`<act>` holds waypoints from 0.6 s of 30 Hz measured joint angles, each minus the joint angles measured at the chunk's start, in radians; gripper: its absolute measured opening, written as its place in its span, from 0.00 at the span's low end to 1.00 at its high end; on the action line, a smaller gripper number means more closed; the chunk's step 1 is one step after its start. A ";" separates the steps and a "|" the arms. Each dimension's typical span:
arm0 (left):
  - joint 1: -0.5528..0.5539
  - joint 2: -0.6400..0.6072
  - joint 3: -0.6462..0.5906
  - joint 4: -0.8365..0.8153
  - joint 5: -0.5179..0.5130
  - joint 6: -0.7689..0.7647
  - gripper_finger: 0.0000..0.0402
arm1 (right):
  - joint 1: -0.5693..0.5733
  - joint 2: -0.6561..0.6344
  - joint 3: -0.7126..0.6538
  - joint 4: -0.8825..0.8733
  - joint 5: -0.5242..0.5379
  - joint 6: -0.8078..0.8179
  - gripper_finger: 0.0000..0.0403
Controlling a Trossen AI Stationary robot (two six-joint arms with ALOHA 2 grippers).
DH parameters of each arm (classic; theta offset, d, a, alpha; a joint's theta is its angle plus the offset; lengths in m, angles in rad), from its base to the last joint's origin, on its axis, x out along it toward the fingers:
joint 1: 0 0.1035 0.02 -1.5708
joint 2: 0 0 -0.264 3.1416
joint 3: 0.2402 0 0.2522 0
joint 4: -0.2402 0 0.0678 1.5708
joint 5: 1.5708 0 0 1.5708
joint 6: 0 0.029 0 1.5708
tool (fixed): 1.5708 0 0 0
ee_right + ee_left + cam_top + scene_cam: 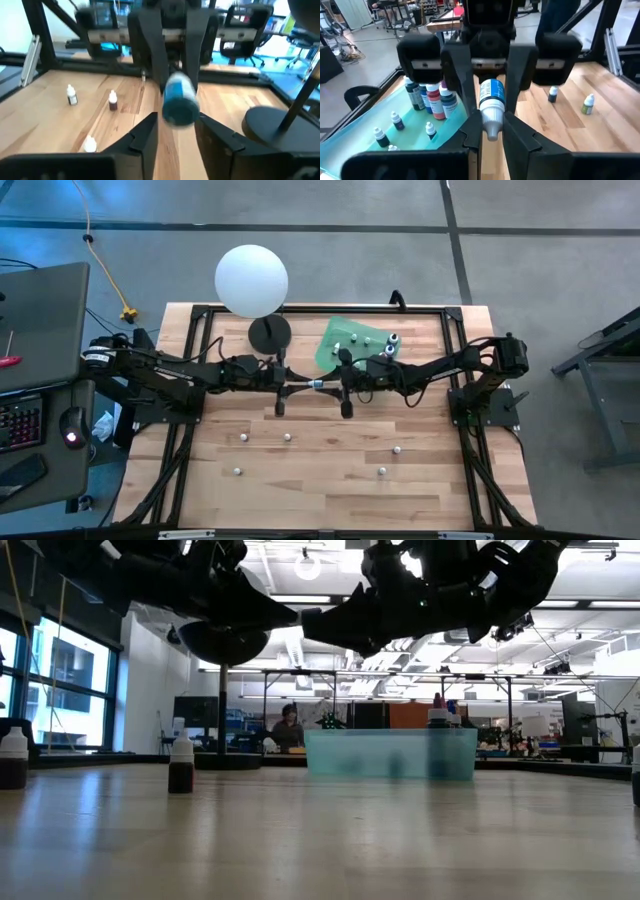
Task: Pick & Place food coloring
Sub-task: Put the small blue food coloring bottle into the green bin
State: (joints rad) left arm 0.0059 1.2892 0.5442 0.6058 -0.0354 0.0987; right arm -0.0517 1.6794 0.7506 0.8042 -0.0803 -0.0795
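Two dark grippers meet above the table's middle with one small blue-labelled bottle [491, 102] lying between them. We see the left gripper [491, 131] pinched on its whitish cap end; the right gripper [176, 129] has its fingers parted beside the round blue base. Label print is unreadable. Five loose bottles [287, 437] stand nearer than the grippers on bare wood planks; beyond them a translucent green tray [336, 336] holds more
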 joint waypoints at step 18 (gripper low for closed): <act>0.006 0.110 0.697 -1.104 -0.182 -0.017 0.11 | 0.036 -0.380 0.000 -0.767 0.474 -0.079 0.48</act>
State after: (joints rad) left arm 0.0120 1.3990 1.2412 -0.4986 -0.2169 0.0816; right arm -0.0157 1.2992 0.7506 0.0375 0.3937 -0.1585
